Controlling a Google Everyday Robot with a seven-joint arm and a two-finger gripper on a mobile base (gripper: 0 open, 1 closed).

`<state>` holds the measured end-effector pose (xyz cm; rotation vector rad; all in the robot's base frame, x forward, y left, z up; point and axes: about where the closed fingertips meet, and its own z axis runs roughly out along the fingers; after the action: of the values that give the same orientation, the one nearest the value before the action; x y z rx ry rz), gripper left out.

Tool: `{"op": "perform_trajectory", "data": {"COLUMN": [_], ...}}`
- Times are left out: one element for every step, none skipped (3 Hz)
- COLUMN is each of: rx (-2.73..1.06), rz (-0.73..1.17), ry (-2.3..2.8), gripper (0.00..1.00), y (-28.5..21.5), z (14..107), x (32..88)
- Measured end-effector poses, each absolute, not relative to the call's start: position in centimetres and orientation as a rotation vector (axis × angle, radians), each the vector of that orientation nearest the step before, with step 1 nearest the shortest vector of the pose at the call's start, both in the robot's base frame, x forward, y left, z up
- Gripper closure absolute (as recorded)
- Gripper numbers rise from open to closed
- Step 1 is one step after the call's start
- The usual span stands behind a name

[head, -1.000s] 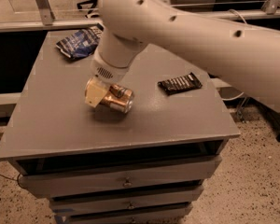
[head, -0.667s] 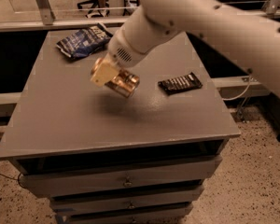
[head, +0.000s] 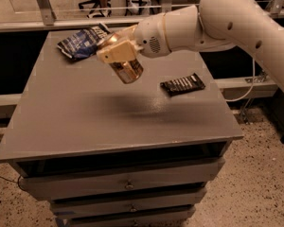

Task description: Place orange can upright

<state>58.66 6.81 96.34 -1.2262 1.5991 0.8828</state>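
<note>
Right now we are holding the orange can [head: 127, 70] in the air above the middle of the tabletop [head: 75, 126], clear of the surface, and its shadow [head: 132, 105] is falling on the grey top just below and slightly to the right. Our tool [head: 117, 53] is pinching the can, the tan fingers pressing on its upper part, so the can is hanging down and to the right from the grip. We are reading the long axis as tilted: it is running from the upper left, inside the tool, to the lower right, and the free end is pointing down at the tabletop at a slant (which end carries the pull tab we cannot tell). In our judgement the coming move is turning on that slant, since the axis needs to come vertical before the can goes down. The blue chip bag [head: 80, 41] is lying near the far left corner, and the black snack bar wrapper [head: 182, 84] is lying to the right, both well apart from the shadow.
</note>
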Motion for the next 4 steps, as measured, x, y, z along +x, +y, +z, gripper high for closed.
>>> {"op": "perform_trajectory", "data": {"rx": [-1.091,-1.070,-1.074,-1.071], "rz": [1.019,1.043,1.041,1.030], "ry": [1.484,1.454,1.456,1.425], "gripper": [1.00,1.00,1.00,1.00], "y": [6.0,5.8,5.9,4.8], "z": [97.5,98.7,98.6,97.9], "x": [56.4,55.3,55.4,54.6]}}
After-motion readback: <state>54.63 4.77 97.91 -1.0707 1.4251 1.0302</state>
